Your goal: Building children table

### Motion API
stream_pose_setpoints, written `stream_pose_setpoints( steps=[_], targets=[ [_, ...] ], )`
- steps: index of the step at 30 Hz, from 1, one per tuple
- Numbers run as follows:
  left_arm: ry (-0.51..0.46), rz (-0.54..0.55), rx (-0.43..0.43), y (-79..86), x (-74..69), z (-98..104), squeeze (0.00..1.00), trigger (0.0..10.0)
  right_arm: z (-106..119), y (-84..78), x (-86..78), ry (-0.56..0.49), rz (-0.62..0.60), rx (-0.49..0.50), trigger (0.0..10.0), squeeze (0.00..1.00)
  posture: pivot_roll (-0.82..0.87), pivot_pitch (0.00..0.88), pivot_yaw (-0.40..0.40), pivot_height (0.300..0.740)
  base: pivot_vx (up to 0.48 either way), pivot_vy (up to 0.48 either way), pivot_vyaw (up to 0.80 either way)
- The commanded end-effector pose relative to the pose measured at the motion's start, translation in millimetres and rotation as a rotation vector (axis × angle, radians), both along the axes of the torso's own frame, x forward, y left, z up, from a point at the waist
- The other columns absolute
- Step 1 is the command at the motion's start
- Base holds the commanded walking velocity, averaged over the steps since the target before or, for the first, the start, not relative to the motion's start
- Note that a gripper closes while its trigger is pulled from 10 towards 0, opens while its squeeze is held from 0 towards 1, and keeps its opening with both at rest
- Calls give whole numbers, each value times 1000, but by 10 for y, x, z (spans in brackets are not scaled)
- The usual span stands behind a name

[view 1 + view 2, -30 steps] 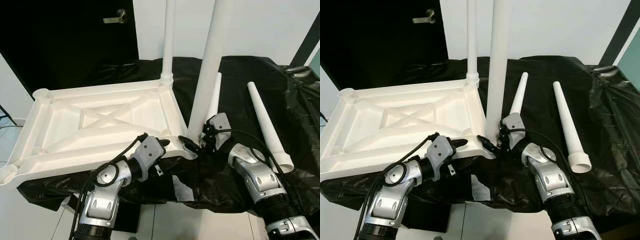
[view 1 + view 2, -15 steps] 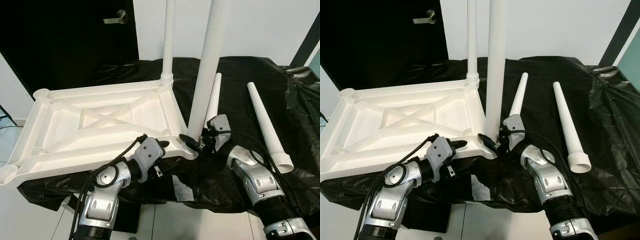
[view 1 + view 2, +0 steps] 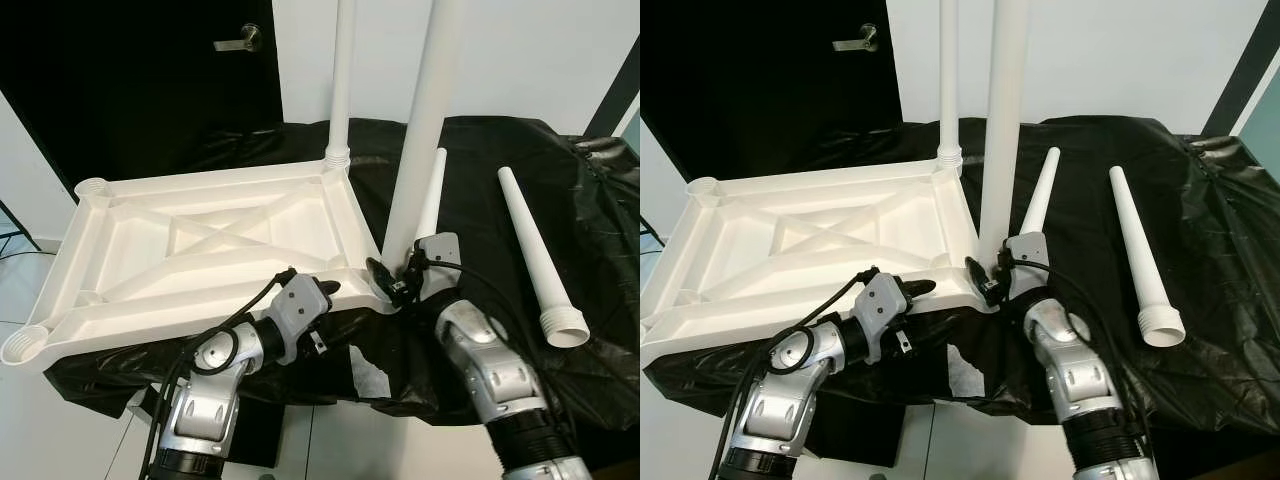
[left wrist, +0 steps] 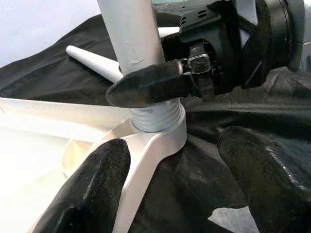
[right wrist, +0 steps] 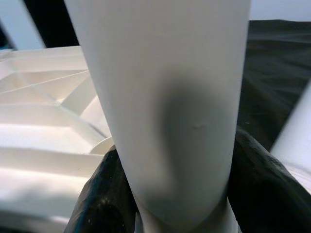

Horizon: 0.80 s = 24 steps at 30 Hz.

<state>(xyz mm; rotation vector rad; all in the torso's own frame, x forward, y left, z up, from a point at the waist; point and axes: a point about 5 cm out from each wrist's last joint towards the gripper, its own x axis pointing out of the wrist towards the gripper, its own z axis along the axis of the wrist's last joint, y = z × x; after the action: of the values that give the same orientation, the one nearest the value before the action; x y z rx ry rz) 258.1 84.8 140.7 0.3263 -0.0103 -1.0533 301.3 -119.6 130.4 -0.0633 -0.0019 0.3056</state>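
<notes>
- My right tool [image 3: 392, 283], frame centre, pinches the upright leg [image 3: 420, 130] just above its corner socket [image 4: 158, 127]; long axis vertical.
- Left tool [image 4: 175, 189] spread, just beside the tabletop [image 3: 200, 250] corner.

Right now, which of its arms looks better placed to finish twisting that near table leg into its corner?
The right. Its gripper is already clamped around the near leg just above the corner socket. The left gripper sits open at the tabletop edge, probably steadying it.

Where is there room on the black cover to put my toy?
Free: the black cover right of the loose legs. Crowded: the near corner of the tabletop, where the right claw grips the upright leg and the left claw waits.
</notes>
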Motion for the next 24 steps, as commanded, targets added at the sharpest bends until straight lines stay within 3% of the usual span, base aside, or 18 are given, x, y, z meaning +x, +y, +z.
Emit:
stream_pose_setpoints(
  steps=[1,6,10,18,19,24],
  targets=[
    [-38,153,-14,25,77,-6,0,10000,-167,-169,-28,81,-134,-33,10000,0,-46,0,15,740,0,0,0],
    [-40,167,-9,58,119,-15,0,10000,-167,-16,-72,85,-236,36,10000,0,-52,0,22,740,0,0,0],
    [-57,182,-3,113,187,30,0,10000,-134,202,-100,80,-188,60,10000,0,-56,0,24,740,0,0,0],
    [-67,184,5,140,215,45,0,10000,-79,166,-95,56,-189,54,10000,0,-58,0,25,740,0,0,0],
    [-68,185,4,137,218,48,0,10000,-60,168,-100,42,-175,55,10000,1000,-57,0,25,740,0,0,0],
    [-71,184,1,139,212,51,0,10000,15,137,-142,-7,-69,58,10000,1000,-57,0,28,740,0,0,0]
  ],
)
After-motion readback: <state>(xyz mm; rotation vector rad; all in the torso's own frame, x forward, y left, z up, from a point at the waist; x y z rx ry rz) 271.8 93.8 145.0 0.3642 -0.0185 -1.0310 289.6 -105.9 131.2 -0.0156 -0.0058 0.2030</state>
